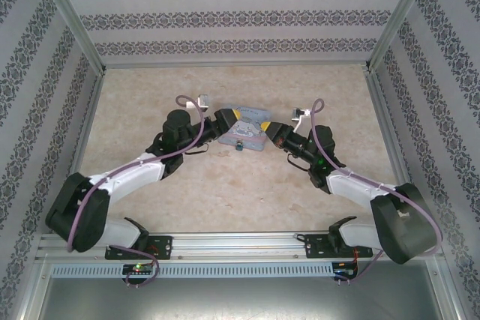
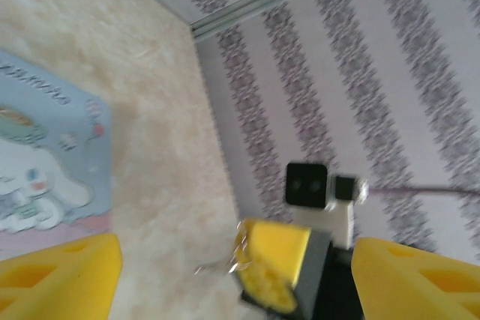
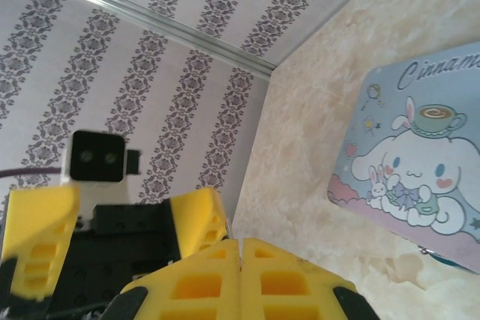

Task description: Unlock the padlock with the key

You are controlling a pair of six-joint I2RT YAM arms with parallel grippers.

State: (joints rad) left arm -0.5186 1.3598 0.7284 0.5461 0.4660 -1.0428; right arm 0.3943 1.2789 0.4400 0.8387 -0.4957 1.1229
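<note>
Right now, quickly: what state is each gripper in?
Left gripper: open, nothing gripped.
Right gripper: shut; cannot tell whether it pinches anything.

The tin [image 3: 420,162] lid shows cursive "Cinnam", cut off at the frame edge; its smaller lettering is unreadable.

Both arms rise from black brackets on the aluminium rail [image 1: 240,243].
- Left arm [image 1: 112,185], right arm [image 1: 375,192]: white link shells, bulky black joint housings.
- A purple cable [image 1: 82,207] loops along each arm away from the rail.
- Camera block [image 3: 96,157] at the end farthest from the rail: white body, black face, two lenses.
- Left gripper [image 1: 235,116], right gripper [image 1: 267,126]: black bodies, yellow fingers [image 3: 195,290] with moulded rectangular cut-outs.
</note>
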